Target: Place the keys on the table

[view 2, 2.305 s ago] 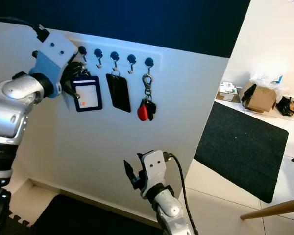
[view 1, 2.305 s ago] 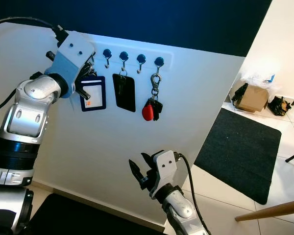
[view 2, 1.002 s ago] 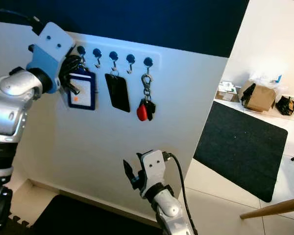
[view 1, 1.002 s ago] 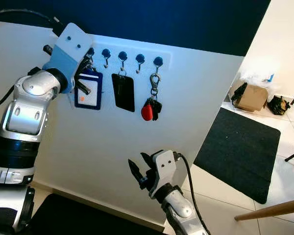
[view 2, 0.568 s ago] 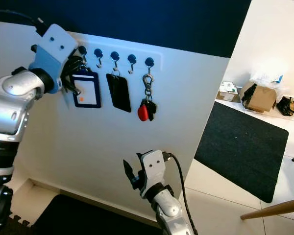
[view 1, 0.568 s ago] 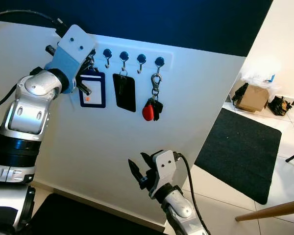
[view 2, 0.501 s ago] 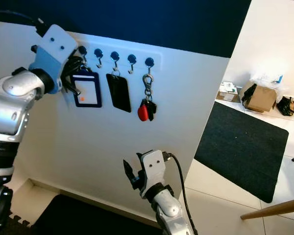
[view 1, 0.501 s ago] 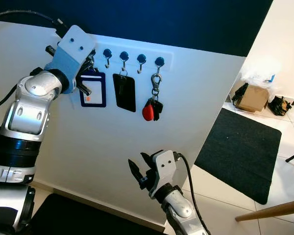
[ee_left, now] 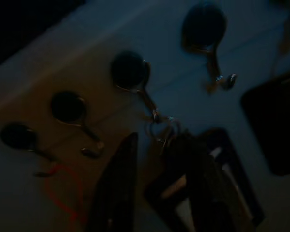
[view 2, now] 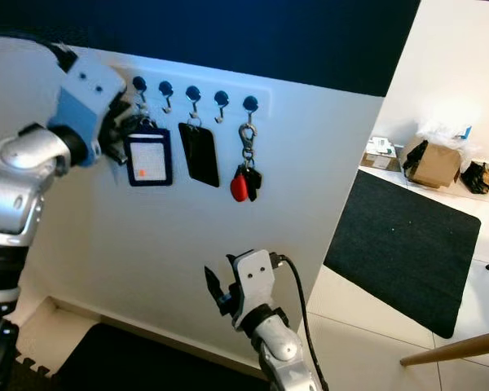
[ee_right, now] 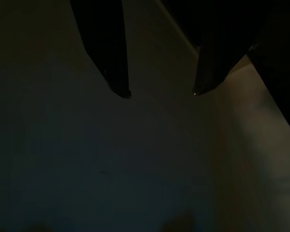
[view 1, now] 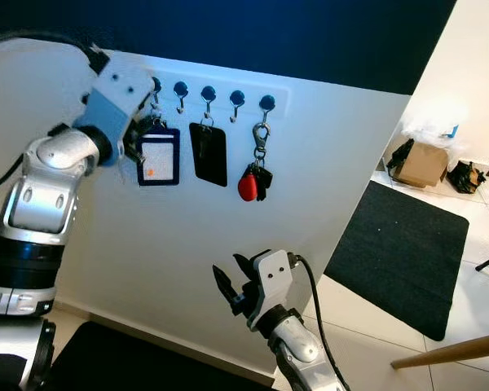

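White wall panel ahead with a hook rail (view 1: 220, 91) under the dark blue band; everything hangs there so it's grabbable at arm height. My left claw (view 1: 138, 134) is up at the third hook from the left on the rail, fingers spread around the ring of the blue badge holder (view 1: 158, 159), not clamped as far as I can judge from the dim wrist view. Task keys (view 1: 253, 179), red fob on a clip, hang on the rightmost hook, well apart from that claw, untouched. Black card holder (view 1: 209, 153) sits between them. Right claw (view 1: 232, 289) idles low, fingers apart, empty. Judgement: left is on the wrong item; keys remain to be unhooked.
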Robot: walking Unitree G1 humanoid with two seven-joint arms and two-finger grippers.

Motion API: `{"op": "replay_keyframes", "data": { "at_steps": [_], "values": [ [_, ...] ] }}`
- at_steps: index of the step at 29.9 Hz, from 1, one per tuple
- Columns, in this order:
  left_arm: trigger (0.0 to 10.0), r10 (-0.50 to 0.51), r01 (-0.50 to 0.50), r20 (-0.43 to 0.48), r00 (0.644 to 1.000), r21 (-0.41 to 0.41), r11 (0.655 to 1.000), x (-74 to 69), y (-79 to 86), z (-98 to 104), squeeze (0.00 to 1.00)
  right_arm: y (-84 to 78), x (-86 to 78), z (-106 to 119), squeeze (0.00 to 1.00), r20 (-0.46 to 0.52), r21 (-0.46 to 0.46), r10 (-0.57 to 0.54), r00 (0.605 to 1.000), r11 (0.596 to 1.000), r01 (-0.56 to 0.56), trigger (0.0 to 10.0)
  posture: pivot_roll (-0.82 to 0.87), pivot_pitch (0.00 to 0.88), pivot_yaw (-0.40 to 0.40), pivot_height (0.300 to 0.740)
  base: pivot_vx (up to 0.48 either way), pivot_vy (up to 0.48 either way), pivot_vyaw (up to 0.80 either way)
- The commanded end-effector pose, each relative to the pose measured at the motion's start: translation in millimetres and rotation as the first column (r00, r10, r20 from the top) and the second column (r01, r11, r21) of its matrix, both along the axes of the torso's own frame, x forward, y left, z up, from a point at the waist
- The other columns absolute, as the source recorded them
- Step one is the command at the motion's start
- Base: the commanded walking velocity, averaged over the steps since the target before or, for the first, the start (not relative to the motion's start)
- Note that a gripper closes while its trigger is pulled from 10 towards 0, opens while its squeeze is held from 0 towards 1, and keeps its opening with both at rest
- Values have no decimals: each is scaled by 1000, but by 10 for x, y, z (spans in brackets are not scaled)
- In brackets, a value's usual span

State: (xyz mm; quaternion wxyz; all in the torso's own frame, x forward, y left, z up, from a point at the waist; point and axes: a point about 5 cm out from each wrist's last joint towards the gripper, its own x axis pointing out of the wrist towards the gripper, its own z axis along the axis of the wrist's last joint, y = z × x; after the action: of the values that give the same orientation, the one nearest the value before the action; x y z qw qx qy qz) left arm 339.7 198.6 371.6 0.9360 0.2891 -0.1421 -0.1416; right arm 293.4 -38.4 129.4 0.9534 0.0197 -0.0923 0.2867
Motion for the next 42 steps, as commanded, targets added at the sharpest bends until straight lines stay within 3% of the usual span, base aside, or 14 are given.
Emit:
{"op": "replay_keyframes", "data": {
  "at_steps": [1,5,8,11,14,16,20,22,28,34,39,40,42],
  "values": [
    [10000,-43,43,-8,999,-56,998,-94,1,-8,0,29,-33,-45,0,-24,23,-1,1000,1000,1,10000,272,178,-16,740,0,0,0],
    [10000,-57,55,-29,998,-81,995,-164,41,-62,0,20,-42,-58,0,-27,21,-1,1000,1000,2,10000,272,179,-16,740,0,0,0],
    [10000,-158,148,-30,987,-216,965,-291,52,-102,0,22,-44,-58,0,-28,21,1,1000,1000,0,10000,273,179,-17,740,0,0,0],
    [10000,-192,177,-34,981,-267,947,-384,49,-153,0,23,-39,-56,0,-27,20,1,1000,1000,0,10000,273,178,-16,740,0,0,0],
    [10000,-161,144,-50,986,-252,957,-506,38,-306,0,12,-35,-54,0,-27,21,-1,1000,1000,2,10000,276,178,-20,740,0,0,0],
    [10000,-132,111,-54,990,-288,951,-544,17,-369,0,4,-34,-59,0,-27,20,-1,1000,1000,1,10000,281,178,-23,740,0,0,0],
    [10000,21,-30,-34,999,-311,950,-548,-59,-522,0,9,-9,-39,0,-24,21,-3,1000,1000,4,10000,287,182,-34,740,0,0,0],
    [10000,46,-50,-19,999,-311,949,-562,-109,-548,0,9,7,-16,0,-19,25,-9,1000,1000,10,10000,285,187,-38,740,0,0,0],
    [10000,4,3,21,1000,-297,955,-592,-406,-565,0,-8,43,54,0,-1,35,-26,1000,999,26,10000,274,188,-45,740,0,0,0],
    [10000,-1,17,47,999,-330,944,-452,-614,-505,0,-36,51,77,0,8,32,-31,999,999,30,10000,261,189,-48,740,0,0,0],
    [10000,-9,27,53,999,-368,929,-374,-628,-436,0,-32,18,64,0,7,29,-28,1000,999,28,10000,246,190,-45,740,0,0,0],
    [10000,-33,50,47,998,-421,906,-363,-585,-382,0,-33,7,53,0,4,27,-28,1000,999,28,10000,246,190,-46,740,0,0,0],
    [10000,-56,68,39,998,-441,895,-364,-570,-365,0,-34,4,48,0,2,26,-29,1000,999,29,10000,247,190,-44,740,0,0,0]
  ]
}}
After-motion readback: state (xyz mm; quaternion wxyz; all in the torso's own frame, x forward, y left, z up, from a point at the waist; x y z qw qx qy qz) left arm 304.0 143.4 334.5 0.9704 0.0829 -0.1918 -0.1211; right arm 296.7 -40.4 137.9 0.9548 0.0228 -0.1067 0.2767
